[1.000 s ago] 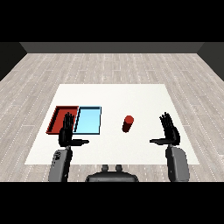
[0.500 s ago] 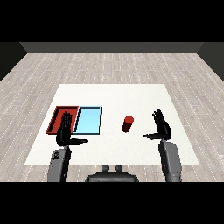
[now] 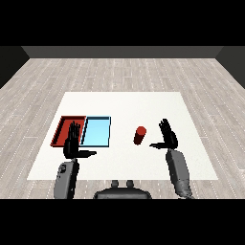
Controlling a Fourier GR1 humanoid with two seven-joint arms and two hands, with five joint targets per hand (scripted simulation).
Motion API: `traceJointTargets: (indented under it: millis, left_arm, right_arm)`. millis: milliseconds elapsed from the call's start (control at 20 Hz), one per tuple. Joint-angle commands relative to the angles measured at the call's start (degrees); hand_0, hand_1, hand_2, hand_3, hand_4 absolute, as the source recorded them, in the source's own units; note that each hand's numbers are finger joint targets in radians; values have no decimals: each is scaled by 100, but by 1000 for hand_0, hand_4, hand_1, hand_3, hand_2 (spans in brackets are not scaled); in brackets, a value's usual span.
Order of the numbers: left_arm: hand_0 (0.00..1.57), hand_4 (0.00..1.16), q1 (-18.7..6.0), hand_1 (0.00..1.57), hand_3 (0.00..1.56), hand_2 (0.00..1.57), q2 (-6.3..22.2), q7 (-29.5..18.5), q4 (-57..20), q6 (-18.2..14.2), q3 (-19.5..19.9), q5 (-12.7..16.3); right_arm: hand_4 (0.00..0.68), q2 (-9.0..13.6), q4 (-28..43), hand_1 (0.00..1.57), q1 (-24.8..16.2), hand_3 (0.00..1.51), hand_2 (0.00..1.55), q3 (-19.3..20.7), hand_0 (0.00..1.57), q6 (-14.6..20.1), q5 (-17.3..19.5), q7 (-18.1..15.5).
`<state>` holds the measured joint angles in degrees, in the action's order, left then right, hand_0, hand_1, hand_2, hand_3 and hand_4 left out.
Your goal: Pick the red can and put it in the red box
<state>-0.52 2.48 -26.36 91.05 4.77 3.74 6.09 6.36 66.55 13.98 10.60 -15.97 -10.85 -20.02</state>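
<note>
While the small red cylindrical can [image 3: 139, 135] stands upright on the white table [image 3: 143, 103], right of the red tray [image 3: 62, 129], both hands are spread. Right hand [image 3: 168, 138] is near it, left hand [image 3: 73, 145] idle. Likely light, rigid and smooth, it suits a grasp around its middle.

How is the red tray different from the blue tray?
The red tray is red and lies farthest left; the light blue tray is pale blue and lies nearer the red can. The left hand partly covers the red tray, but hardly the blue one. Both are flat, rectangular and hold nothing.
</note>
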Motion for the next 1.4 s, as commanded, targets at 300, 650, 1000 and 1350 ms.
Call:
traceJointTargets:
  millis: [300,650,1000,1350]
  left_arm:
    - [0,0,-123,0,0,0,87,222,111,35,78,111]
    - [0,0,-62,0,0,0,136,185,119,96,111,170]
    - [0,0,-149,0,0,0,76,178,45,-28,39,36]
    - [0,0,-88,0,0,0,191,64,-25,321,258,426]
  right_arm:
    - [0,-455,-71,0,-298,0,0,-414,0,285,110,-268]
    - [0,-439,-228,0,245,0,0,-351,0,391,-212,179]
    - [0,-476,-1526,0,553,0,0,-402,0,216,-214,-819]
    - [0,-461,-1312,0,682,0,0,-547,0,332,-405,-346]
